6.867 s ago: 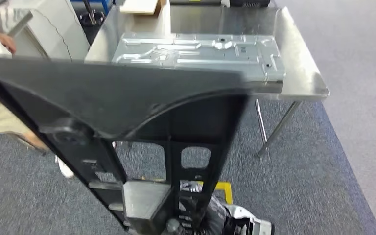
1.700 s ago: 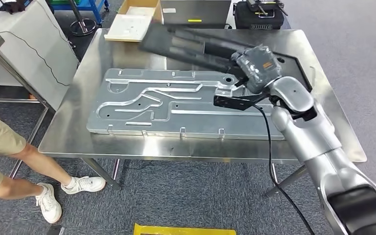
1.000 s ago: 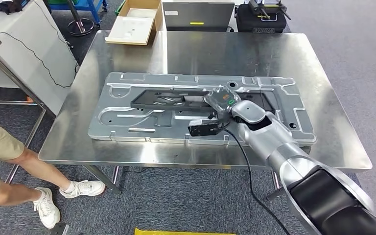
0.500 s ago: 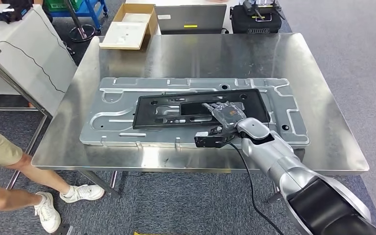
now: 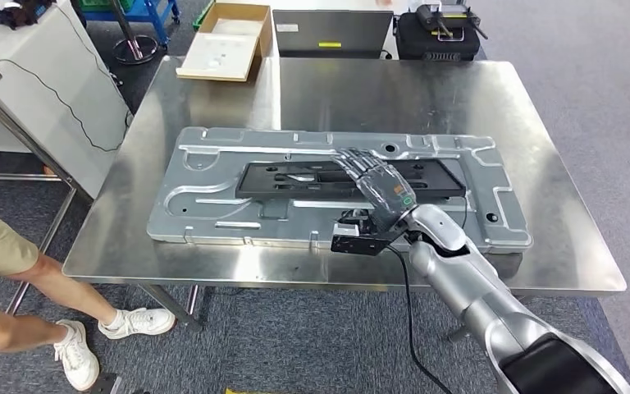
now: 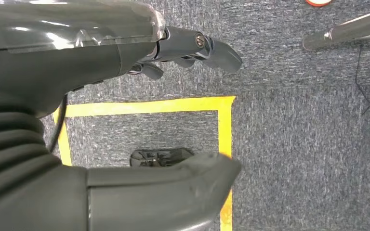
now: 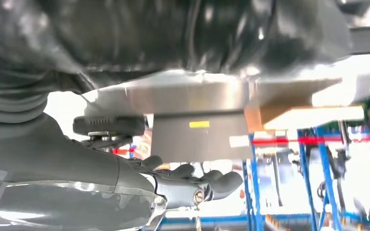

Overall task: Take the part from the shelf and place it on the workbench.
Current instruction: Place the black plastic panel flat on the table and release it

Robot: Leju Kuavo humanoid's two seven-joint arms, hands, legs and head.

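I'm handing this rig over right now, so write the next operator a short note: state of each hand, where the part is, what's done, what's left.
Right hand: fingers stretched out flat over the black part, gripping nothing; whether it touches the part cannot be told.
Left hand: hangs over the carpet with its yellow floor tape, holding nothing.
Black part: lies flat on the large stamped metal panel, on the steel workbench.
Done: part is off the shelf and on the bench.
Left: draw the right arm back clear.

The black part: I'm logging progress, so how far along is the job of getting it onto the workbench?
Nearly done. The black part lies flat on the stamped metal panel on the steel workbench. The right hand is over it with fingers extended. Left: lift that hand away. The left hand hangs over the carpet, holding nothing.
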